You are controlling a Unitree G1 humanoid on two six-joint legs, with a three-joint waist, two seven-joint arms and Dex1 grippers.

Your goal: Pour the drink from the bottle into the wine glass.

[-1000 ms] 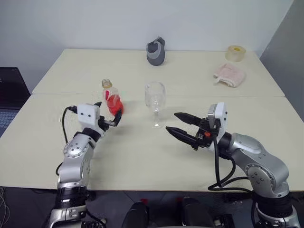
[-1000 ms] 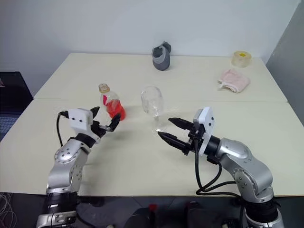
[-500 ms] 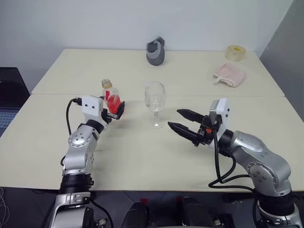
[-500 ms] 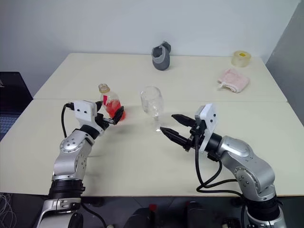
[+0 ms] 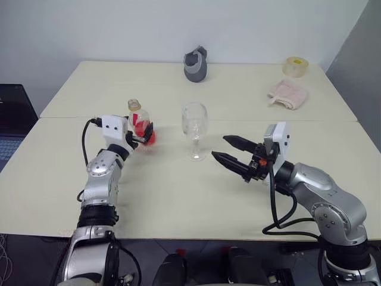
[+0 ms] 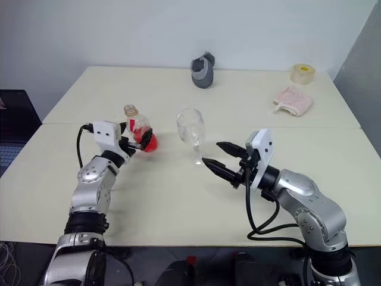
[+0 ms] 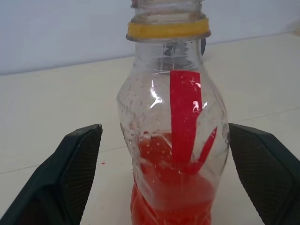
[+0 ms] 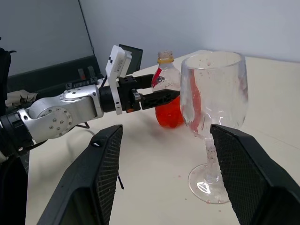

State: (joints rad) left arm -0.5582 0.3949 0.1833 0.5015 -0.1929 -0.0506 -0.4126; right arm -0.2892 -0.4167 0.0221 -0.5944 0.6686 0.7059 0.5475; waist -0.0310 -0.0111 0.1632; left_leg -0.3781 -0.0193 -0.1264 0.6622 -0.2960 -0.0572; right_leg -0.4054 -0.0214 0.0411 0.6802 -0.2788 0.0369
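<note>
The bottle (image 7: pixel 174 140) stands upright on the surface (image 5: pixel 178 196), directly between the spread fingers (image 7: pixel 79 159) of the left hand (image 5: pixel 140 132), which grips nothing yet. The wine glass (image 5: pixel 194 129) stands just beside it towards the robot's right, near the released right hand (image 5: pixel 227 151). The grey cup-like object (image 5: pixel 195 65), cloth (image 5: pixel 287 94) and tape roll (image 5: pixel 295 66) lie well apart, obstructing nothing.

Left end effector (image 5: pixel 141 133) extended forward, fingers spread wide (level), right end effector (image 5: pixel 231 151) parted, pointing left
</note>
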